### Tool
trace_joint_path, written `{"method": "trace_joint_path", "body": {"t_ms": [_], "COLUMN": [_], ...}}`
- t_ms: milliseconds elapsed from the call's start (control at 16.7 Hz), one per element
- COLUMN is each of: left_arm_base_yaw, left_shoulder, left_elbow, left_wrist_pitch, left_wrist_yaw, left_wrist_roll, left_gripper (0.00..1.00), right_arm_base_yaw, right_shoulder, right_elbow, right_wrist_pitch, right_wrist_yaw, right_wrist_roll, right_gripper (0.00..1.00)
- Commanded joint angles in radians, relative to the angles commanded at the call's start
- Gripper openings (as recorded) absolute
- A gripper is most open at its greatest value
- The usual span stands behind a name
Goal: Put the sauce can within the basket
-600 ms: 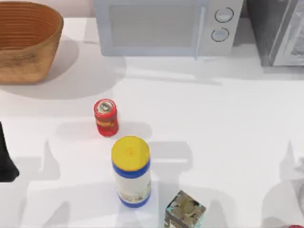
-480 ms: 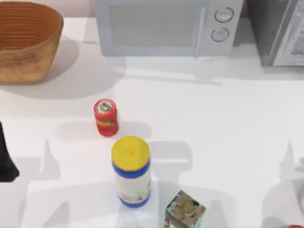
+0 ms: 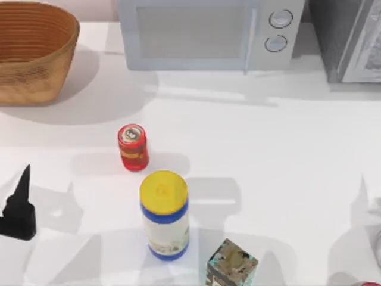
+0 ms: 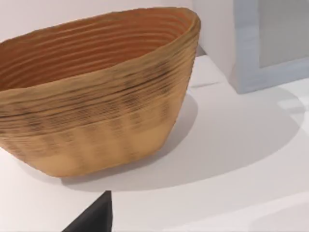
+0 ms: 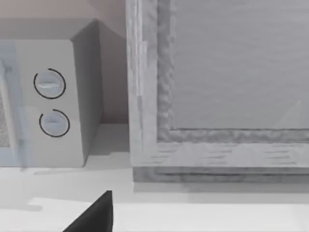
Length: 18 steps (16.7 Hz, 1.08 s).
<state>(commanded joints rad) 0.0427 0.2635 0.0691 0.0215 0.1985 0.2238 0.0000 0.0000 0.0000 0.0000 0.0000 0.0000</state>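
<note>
Progress: nothing done yet, judging by the layout. Sauce can (image 3: 133,147) stood upright on the table (image 3: 268,155), left of centre, untouched; basket (image 3: 33,50) sat empty at far-left corner, well apart from the can. Whole job left: reach, grasp, lift, carry, drop in.

Left gripper: (image 3: 19,205) dark pointed shape at the table's left edge, nearer side, well short of the can and holding nothing. Can't tell if fingers were spread or together. Left wrist view looked at the basket wall (image 4: 96,121), w/ a dark finger tip at frame edge.

Right gripper: off at the right side, parked; state can't be told. Its wrist view faced the microwave (image 5: 53,101) dials and a grey cabinet (image 5: 217,82).

Can: short red cylinder, silver lid w/ pull-tab look, yellow label band. Smooth, rigid, prob. easy side pinch.

Basket: oval woven wicker, tan-brown, ribbed inside, flared walls, wide mouth. Generous target.

Nearby: taller white bottle (image 3: 164,215), yellow cap, blue bands, just nearer than the can. Small patterned box (image 3: 231,264) beside it. Both could crowd an approach from the near side.
</note>
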Motion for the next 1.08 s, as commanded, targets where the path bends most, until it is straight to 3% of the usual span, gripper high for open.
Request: {"method": "trace_joint_path", "body": {"t_ms": [480,1080], "left_arm_base_yaw": [0.099,0.167], "left_shoulder": [0.545,1.359], "left_elbow": [0.248,0.688], "left_wrist_pitch": [0.069,0.111], "left_wrist_yaw": [0.379,0.907], "left_wrist_roll": [0.404,0.87], "left_gripper": [1.0,1.0], "right_arm_base_yaw": [0.0,0.0], "right_shoulder": [0.0,0.0], "right_elbow": [0.0,0.0], "right_wrist_pitch": [0.0,0.0], "right_wrist_yaw": [0.0,0.0], "right_wrist_roll": [0.0,0.0], "right_gripper": [1.0,1.0]}}
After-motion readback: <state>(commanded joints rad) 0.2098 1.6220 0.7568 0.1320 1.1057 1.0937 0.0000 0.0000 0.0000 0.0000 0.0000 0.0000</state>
